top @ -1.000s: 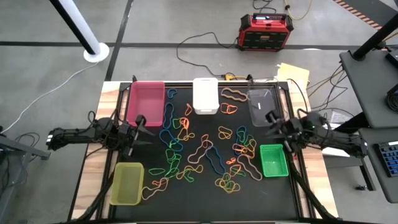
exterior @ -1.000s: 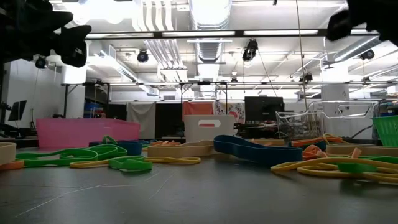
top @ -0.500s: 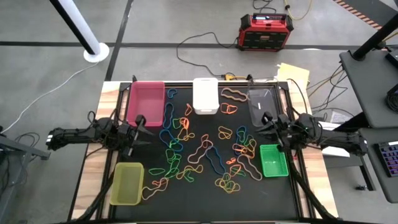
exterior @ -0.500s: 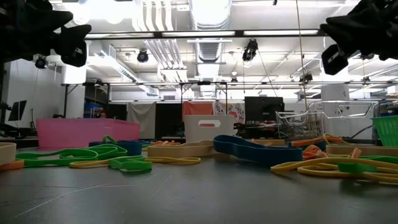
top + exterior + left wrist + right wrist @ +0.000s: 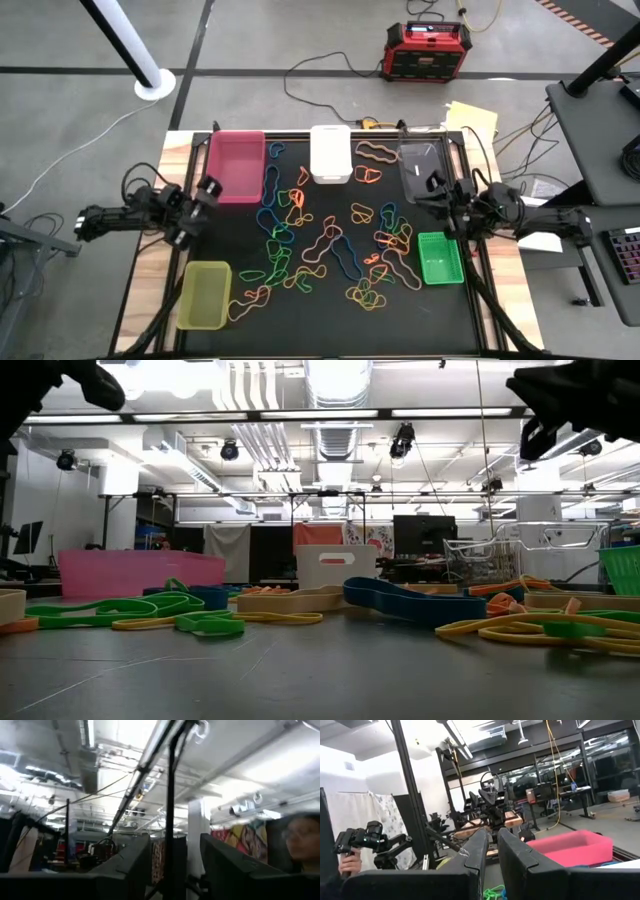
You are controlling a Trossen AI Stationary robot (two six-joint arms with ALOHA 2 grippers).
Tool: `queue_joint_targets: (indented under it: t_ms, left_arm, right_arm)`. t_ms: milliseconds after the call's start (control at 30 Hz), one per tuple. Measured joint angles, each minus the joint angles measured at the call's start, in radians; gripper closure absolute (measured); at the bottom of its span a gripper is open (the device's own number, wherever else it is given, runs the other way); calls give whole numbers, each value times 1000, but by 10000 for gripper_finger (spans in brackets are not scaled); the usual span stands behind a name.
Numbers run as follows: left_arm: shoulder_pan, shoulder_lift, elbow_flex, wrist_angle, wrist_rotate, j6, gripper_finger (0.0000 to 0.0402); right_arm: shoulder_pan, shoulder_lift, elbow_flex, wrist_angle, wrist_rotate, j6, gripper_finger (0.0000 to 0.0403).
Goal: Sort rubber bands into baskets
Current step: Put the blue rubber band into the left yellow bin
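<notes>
The bands point(image 5: 330, 240) lie tangled in a loose heap on the middle of the dark surface point(image 5: 300, 320), orange, blue, green, red and yellow loops crossing one another, so any pick probably has to single one out from its neighbours. The baskets ring that heap, which keeps each drop-off a short reach from the pile: pink point(image 5: 236, 165) at the far left, white point(image 5: 330, 153) at the far middle, clear point(image 5: 420, 168) at the far right, green point(image 5: 440, 257) at the right edge and yellow-green point(image 5: 204, 294) at the near left corner. No band can be made out in any of them.

The left claw point(image 5: 207, 190) hangs raised beside the pink basket's near corner, its wrist view looking up at the ceiling; its fingers point(image 5: 127, 867) stand apart with nothing between them. The right claw point(image 5: 436, 186) hovers over the near end of the clear basket, just beyond the green one. Its fingers point(image 5: 479, 851) are drawn nearly together with only a narrow slit, and no band shows in it. Both arms sit above the surface's edges, clear of the pile, seemingly between picks.
</notes>
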Motion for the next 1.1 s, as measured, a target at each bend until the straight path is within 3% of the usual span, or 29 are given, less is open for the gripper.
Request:
queue_joint_targets:
  t_ms: [167, 233, 333, 467, 700, 967, 1100]
  left_arm:
    - [-1, 61, 0, -6, -7, 15, 246]
    - [-1, 119, 0, 4, -77, 18, 246]
    - [-5, 220, 1, 50, -191, -43, 246]
    - [-11, 344, 64, 6, -215, -168, 246]
    - [-116, 658, 320, -252, -300, -226, 246]
    - [-222, 958, 668, -875, -341, -237, 246]
    - [-236, 1055, 784, -1065, -348, -228, 246]
  right_arm:
    - [0, 151, 108, 2, 3, -58, 364]
    - [0, 234, 169, -20, 3, -94, 364]
    - [0, 327, 299, -200, -1, -159, 364]
    - [0, 407, 442, -421, -3, -164, 364]
    - [0, 438, 518, -646, -65, -93, 364]
    - [2, 409, 509, -733, -84, -49, 364]
    - [2, 418, 509, -736, -83, -7, 364]
